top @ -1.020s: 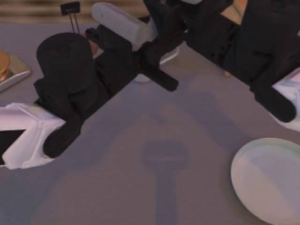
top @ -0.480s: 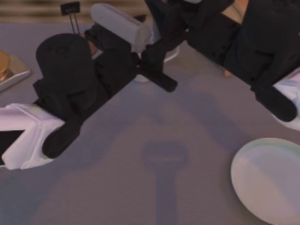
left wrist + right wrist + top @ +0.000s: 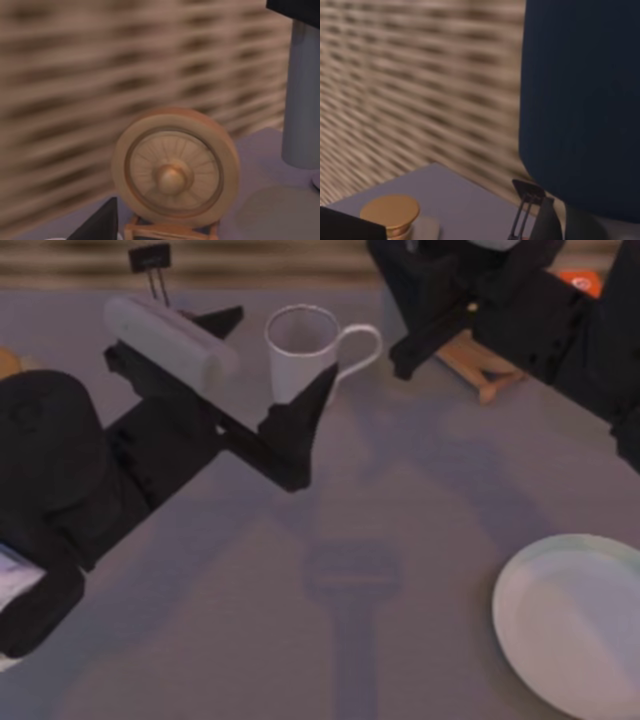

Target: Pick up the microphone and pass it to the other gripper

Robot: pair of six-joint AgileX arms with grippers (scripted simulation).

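The microphone shows in the wrist views only. Its dark navy head (image 3: 580,100) fills one side of the right wrist view, and its silver-grey handle (image 3: 300,100) hangs upright beside the wooden wheel in the left wrist view. In the top view it is hidden under my right arm. My right gripper (image 3: 415,355) is at the back, right of centre, shut on the microphone; one black finger (image 3: 345,225) shows. My left gripper (image 3: 285,345) hovers just in front of the mug, open, with nothing between its fingers (image 3: 97,222).
A white mug (image 3: 300,340) stands at the back centre. A wooden wheel on a stand (image 3: 480,365) is right of it. A white plate (image 3: 570,625) lies front right. A black clip (image 3: 150,265) and a gold bell (image 3: 390,212) are back left.
The two grippers, together over the mug a second ago, have parted. My left arm drew back to the left and uncovered the mug. My right arm pulled away to the right.
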